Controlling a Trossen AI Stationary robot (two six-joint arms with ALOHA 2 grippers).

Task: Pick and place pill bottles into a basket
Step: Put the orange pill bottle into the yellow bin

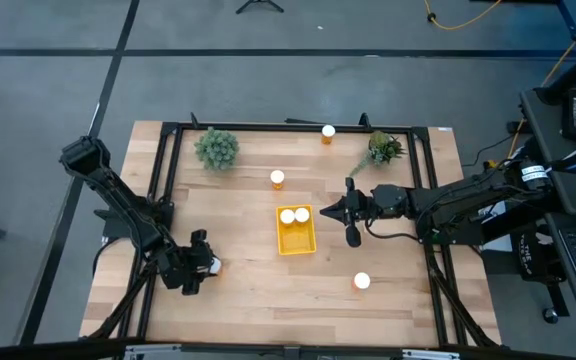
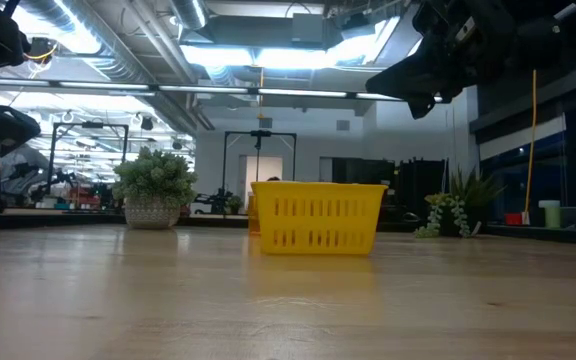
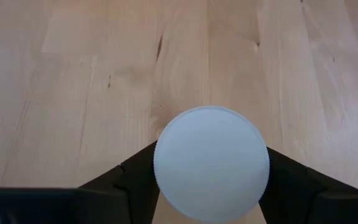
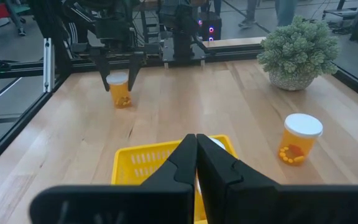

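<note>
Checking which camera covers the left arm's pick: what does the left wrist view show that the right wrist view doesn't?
Only the left wrist view: straight down on the bottle's white cap, with a dark finger against each side of it and bare table around.

Only the right wrist view: the basket, a second bottle standing near a plant, and the right gripper shut above the basket.

Both: the left gripper around the same bottle, on the wooden table.

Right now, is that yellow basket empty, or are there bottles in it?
Not empty: the basket holds two pill bottles, seen from above as two white caps at one end. The rest is bare.
</note>
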